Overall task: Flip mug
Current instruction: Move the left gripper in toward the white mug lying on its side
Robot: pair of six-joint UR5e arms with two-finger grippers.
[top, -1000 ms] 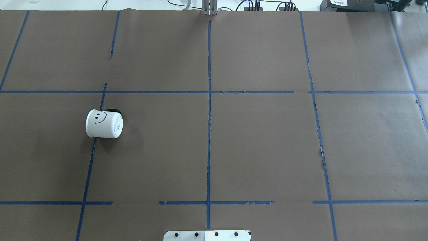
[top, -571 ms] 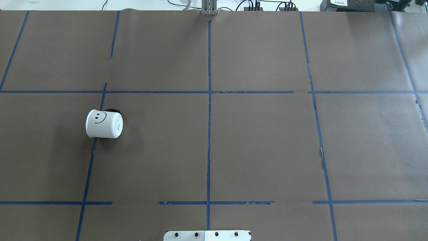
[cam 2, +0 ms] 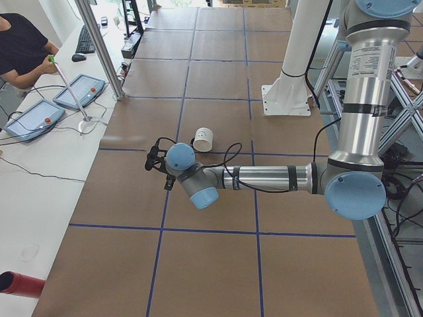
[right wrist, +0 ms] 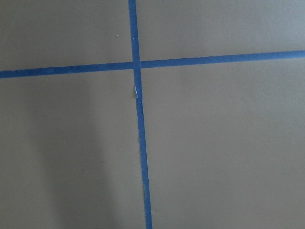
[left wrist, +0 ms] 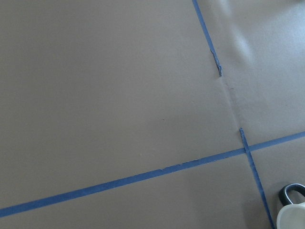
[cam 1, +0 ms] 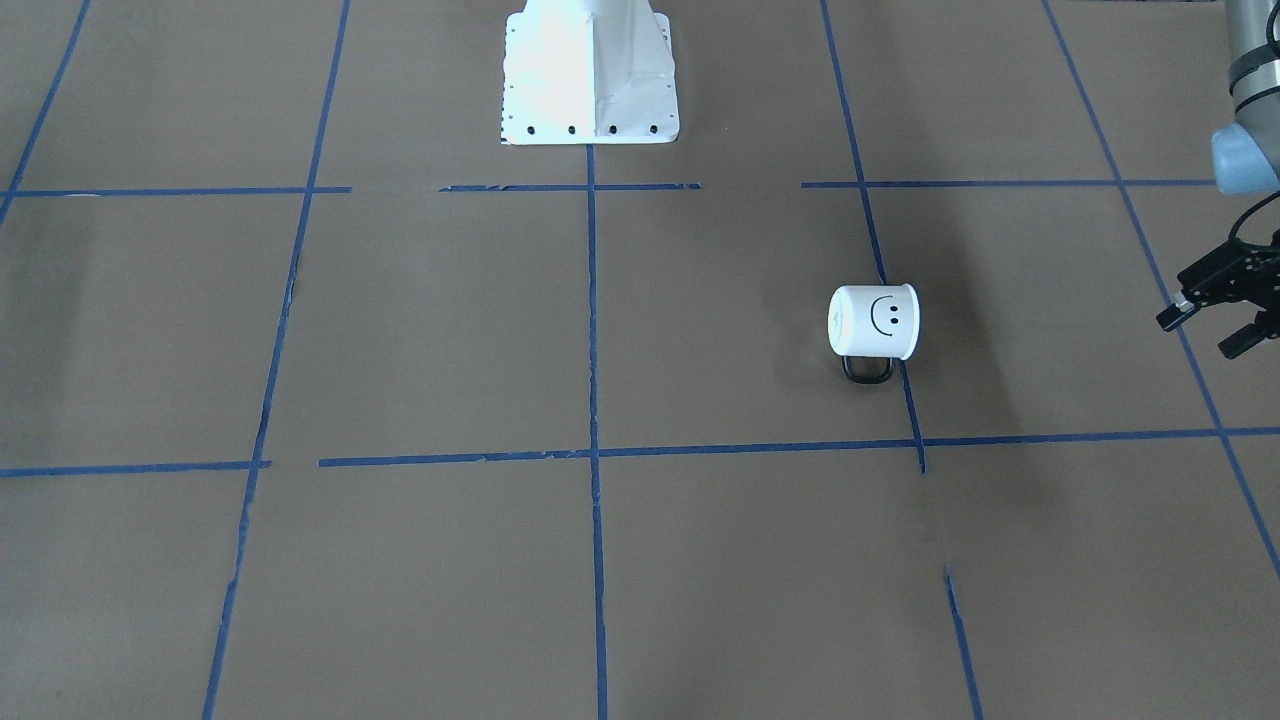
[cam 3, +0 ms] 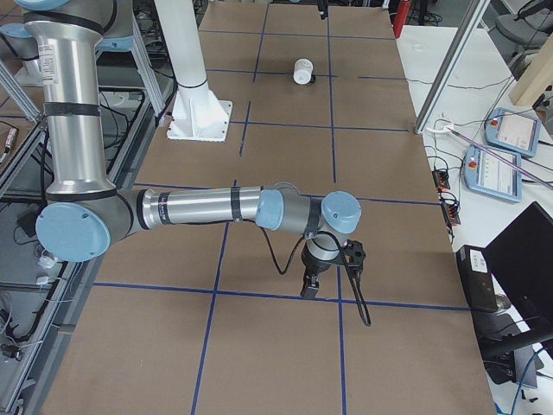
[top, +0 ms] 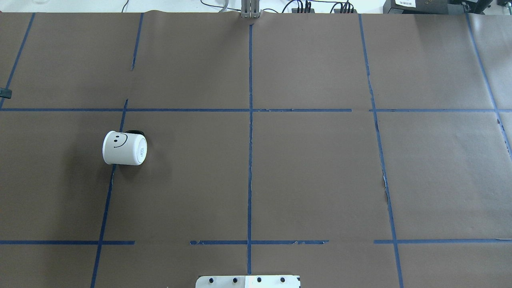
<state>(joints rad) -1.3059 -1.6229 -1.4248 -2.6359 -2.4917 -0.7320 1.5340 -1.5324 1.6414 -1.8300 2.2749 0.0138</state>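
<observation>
The white mug (top: 125, 148) lies on its side on the brown paper in the left half of the table, smiley face up, black handle on the far side, flat on the paper. It also shows in the front view (cam 1: 873, 320), the left view (cam 2: 203, 139), the right view (cam 3: 302, 70) and the corner of the left wrist view (left wrist: 291, 215). My left gripper (cam 1: 1198, 336) hovers open and empty, well out to the side of the mug; only a black tip (top: 5, 93) shows overhead. My right gripper (cam 3: 311, 284) hangs over the table's far right end, and it is open.
Blue tape lines (top: 250, 132) divide the brown paper into squares. The robot's white base (cam 1: 590, 75) stands at the near edge. Cables and boxes (top: 320, 7) lie beyond the far edge. An operator's bench with pendants (cam 2: 46, 112) runs along the far side.
A black tip of my left gripper has come into the overhead view at its left edge. The mug has not moved.
</observation>
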